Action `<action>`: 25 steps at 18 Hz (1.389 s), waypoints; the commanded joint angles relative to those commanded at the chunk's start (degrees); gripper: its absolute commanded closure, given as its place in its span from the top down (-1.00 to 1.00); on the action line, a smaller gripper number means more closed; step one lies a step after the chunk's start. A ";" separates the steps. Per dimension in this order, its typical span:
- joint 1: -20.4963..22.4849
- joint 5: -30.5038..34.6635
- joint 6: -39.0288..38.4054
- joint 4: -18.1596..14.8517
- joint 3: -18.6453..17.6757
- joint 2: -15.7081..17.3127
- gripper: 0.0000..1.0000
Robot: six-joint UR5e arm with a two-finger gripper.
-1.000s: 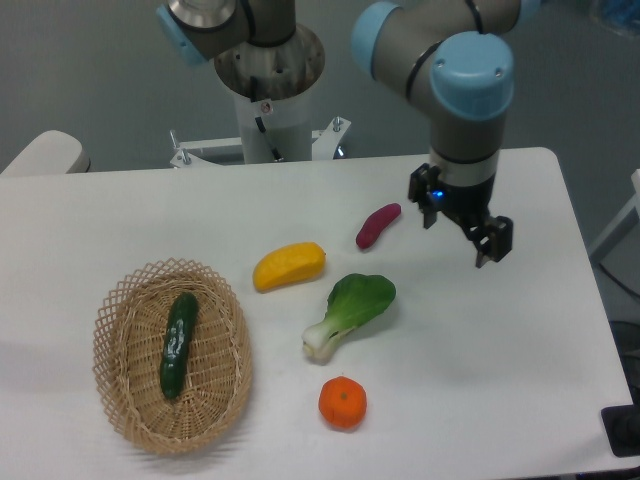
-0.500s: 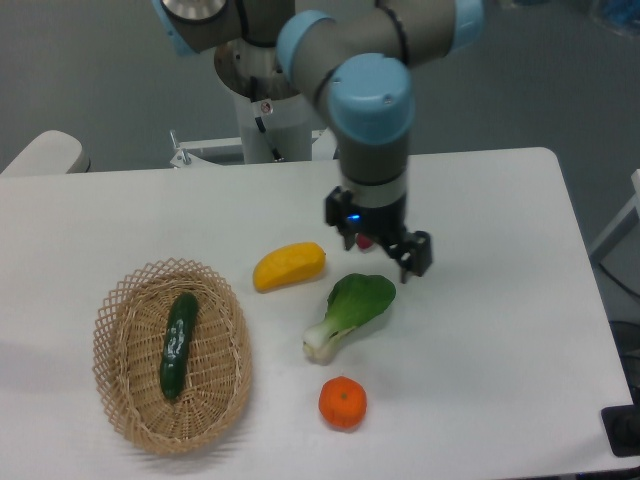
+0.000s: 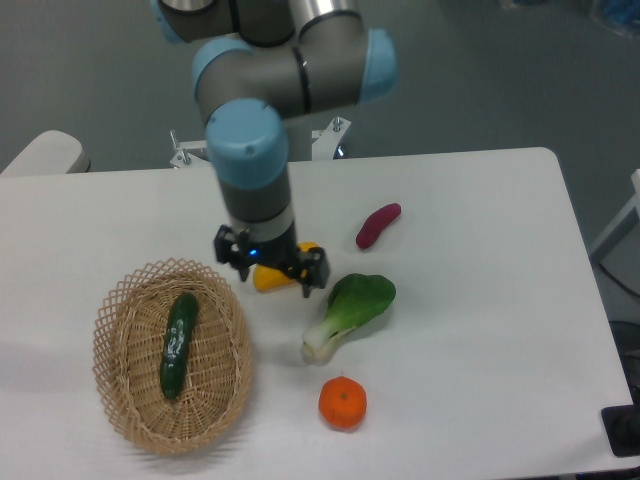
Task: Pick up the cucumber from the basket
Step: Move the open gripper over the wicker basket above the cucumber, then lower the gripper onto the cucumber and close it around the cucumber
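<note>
A slim dark green cucumber [image 3: 178, 344] lies lengthwise in the oval wicker basket [image 3: 225, 395] at the table's front left. My gripper [image 3: 272, 270] hangs open to the right of the basket's far rim, above the yellow fruit [image 3: 270, 279], which it partly hides. Nothing sits between its fingers. It is well apart from the cucumber, up and to the right of it.
A light green bok choy [image 3: 349, 312] lies right of the gripper, an orange [image 3: 342, 402] in front of it, and a purple sweet potato [image 3: 378, 224] further back. The robot base [image 3: 240, 37] stands at the table's far edge.
The arm has swung left across the table, from above the purple sweet potato to above the yellow fruit near the basket. The gripper stays open. No object has moved.
</note>
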 joint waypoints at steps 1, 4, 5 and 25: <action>-0.97 0.09 -0.35 0.00 -0.09 -1.05 1.00; -2.29 -0.34 -0.53 0.79 0.35 -2.90 1.00; -3.08 -0.61 -0.45 1.92 0.26 -3.08 1.00; -9.68 -2.28 -5.81 11.77 -0.88 -10.63 1.00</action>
